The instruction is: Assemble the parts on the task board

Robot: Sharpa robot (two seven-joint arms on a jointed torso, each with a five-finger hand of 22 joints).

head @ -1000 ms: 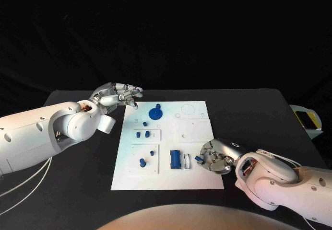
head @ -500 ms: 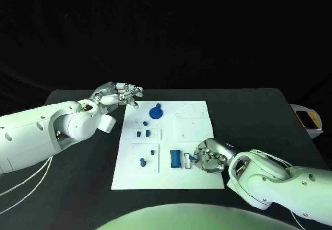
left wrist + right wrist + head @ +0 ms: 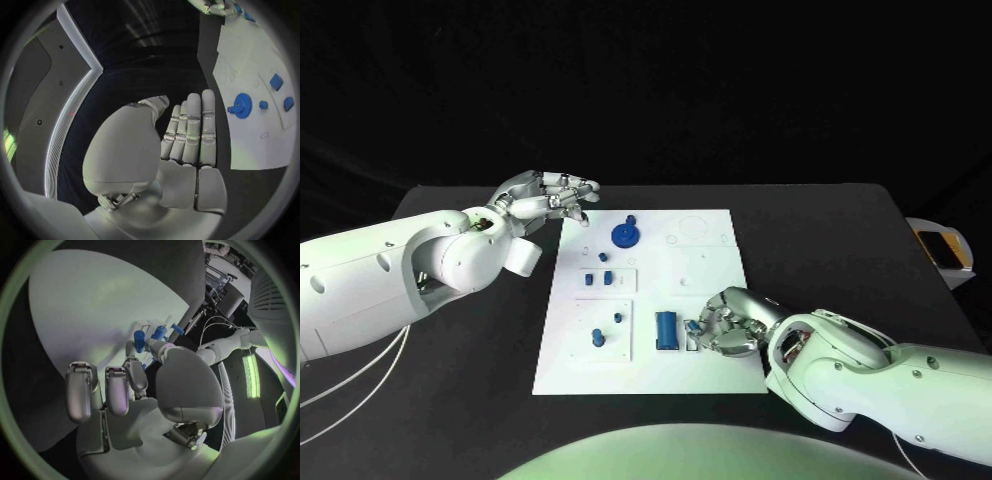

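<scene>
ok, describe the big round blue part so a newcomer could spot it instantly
Start at the white task board mid-table and go to its far end, near the left robot hand. The round blue disc there carries a small knob on its far edge; every other blue part is blockier.

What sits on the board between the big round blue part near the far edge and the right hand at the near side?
In the head view, between the round blue part and the right hand lies mostly bare white task board; only the blue block sits beside the hand.

Left hand [image 3: 545,194] hovers empty, fingers straight; right hand [image 3: 728,324] curls downward.
</scene>
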